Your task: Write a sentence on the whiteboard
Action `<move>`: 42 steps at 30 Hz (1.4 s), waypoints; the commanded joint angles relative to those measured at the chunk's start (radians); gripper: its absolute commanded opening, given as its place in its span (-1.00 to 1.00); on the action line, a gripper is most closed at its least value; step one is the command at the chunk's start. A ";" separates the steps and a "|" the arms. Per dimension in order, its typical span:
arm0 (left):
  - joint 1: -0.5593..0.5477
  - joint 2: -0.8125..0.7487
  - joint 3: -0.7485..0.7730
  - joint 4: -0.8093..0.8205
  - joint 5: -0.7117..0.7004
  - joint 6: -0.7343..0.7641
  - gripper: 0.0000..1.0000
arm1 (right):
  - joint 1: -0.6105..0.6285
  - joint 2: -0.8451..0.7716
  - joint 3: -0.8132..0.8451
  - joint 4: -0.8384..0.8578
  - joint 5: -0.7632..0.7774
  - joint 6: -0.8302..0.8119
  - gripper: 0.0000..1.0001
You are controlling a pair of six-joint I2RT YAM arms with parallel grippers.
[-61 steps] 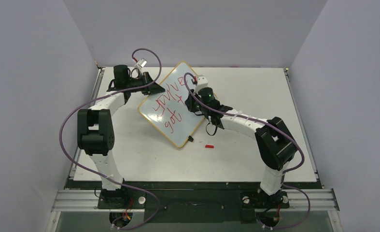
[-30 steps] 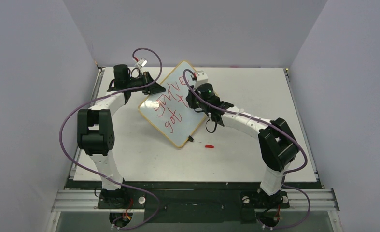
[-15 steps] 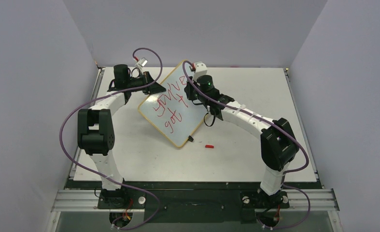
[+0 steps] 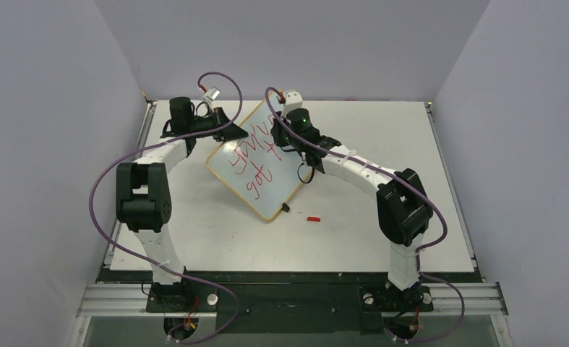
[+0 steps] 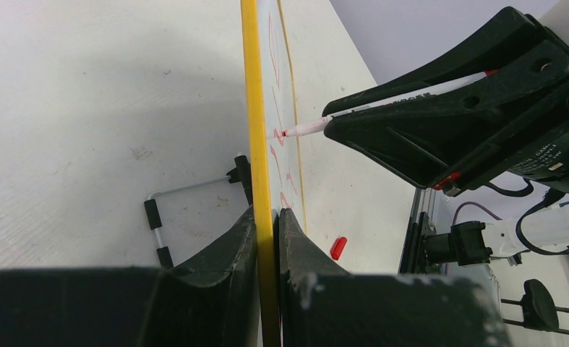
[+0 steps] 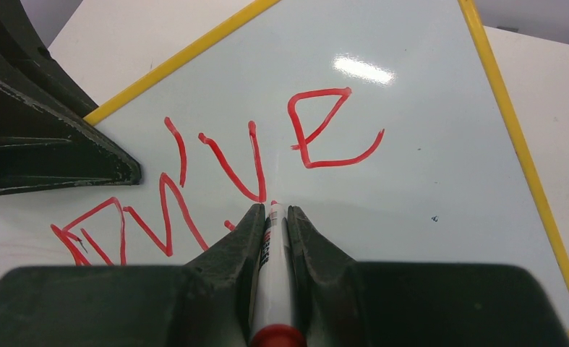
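Left arm's fingers (image 5: 246, 233) clamp the yellow-orange frame of the white rectangular whiteboard (image 4: 268, 194), which sits near the far edge of the white table (image 4: 411, 130), left of centre. Right arm's fingers (image 6: 244, 233) grip a white red-tipped marker (image 6: 272, 275), its tip against the board amid the red handwritten sentence (image 6: 252, 163).
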 commanded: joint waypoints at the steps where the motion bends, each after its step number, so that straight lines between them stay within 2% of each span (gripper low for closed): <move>1: 0.014 -0.004 0.003 0.166 -0.005 0.072 -1.00 | -0.008 0.007 0.029 0.016 0.007 0.003 -1.00; 21: 0.014 0.004 0.007 0.174 -0.005 0.063 -1.00 | -0.007 -0.109 -0.276 0.099 0.028 0.031 -1.00; 29: 0.014 0.005 0.005 0.184 -0.003 0.056 -1.00 | -0.004 -0.126 -0.283 0.098 0.029 0.037 -1.00; 42: 0.014 -0.001 -0.003 0.199 0.003 0.045 -1.00 | 0.001 -0.094 -0.187 0.073 0.027 0.040 -1.00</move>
